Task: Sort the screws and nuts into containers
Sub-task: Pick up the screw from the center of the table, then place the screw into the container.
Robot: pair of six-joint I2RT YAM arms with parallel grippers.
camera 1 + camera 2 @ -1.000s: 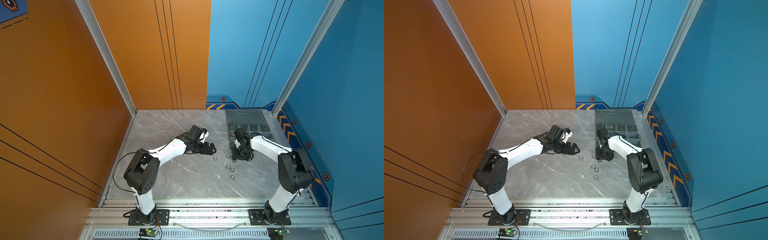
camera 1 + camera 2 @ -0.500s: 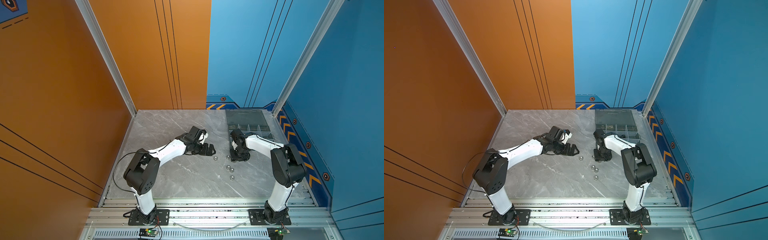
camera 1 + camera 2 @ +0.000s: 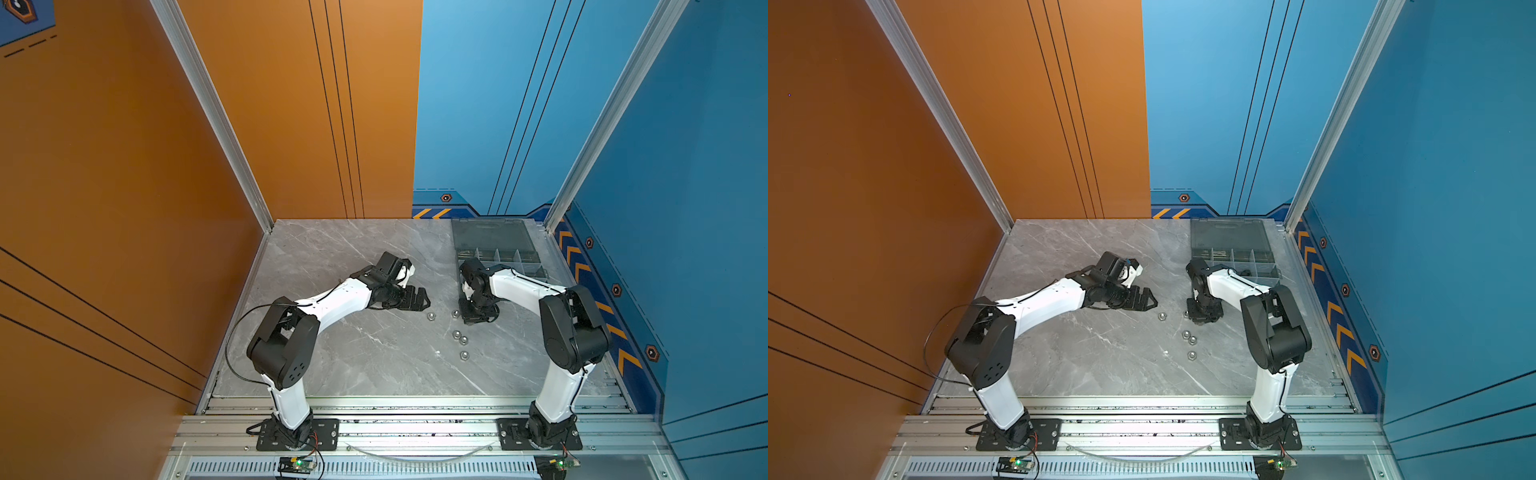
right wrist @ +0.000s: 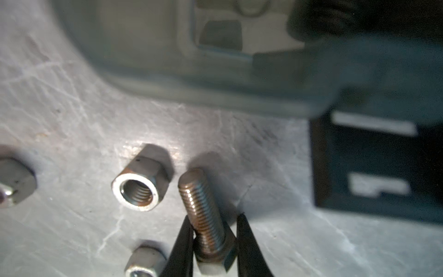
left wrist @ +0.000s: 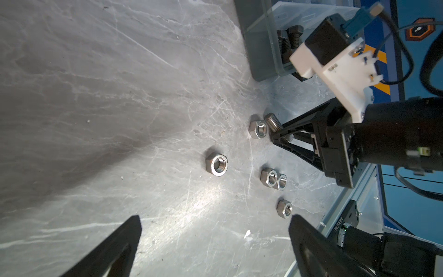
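The right gripper (image 4: 214, 223) is pinching the silver bolt (image 4: 203, 203) just above its hex head, its two fingers pressing in from either side. The bolt is sitting low over the marble table (image 4: 72, 120); whether it is touching the surface is unclear. In a top view, a silver hex nut (image 3: 455, 313) is lying just beside this gripper at its 9 o'clock. A second nut (image 3: 431, 316) is lying farther out the same way, and three more nuts (image 3: 464, 340) are lying near its 7 o'clock. The organizer box (image 3: 494, 237) is standing open at 12 o'clock, with black bolts (image 5: 291, 36) lying in a near compartment. The left gripper (image 3: 424, 300), at 9 o'clock beyond the nuts, is holding its jaws spread wide.
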